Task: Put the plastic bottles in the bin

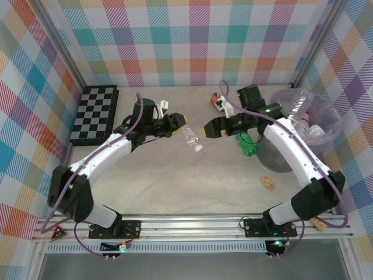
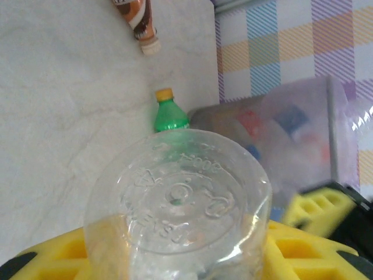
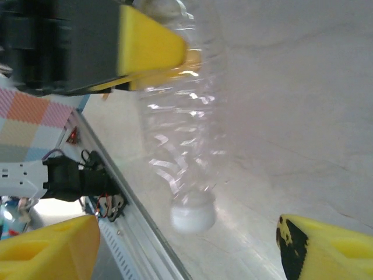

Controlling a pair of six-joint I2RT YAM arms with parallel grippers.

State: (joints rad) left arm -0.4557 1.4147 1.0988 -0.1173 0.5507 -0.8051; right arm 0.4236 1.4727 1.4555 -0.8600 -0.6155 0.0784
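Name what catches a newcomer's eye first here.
Mid-table, the left pincer grips a clear bottle by its base, with the open right pincer facing it. At right stands the bin with bottles inside, a green bottle lying beside it; a chessboard lies far left.

Overhead from behind, wrist views close, sharing clear bottle (image 2: 175, 204)
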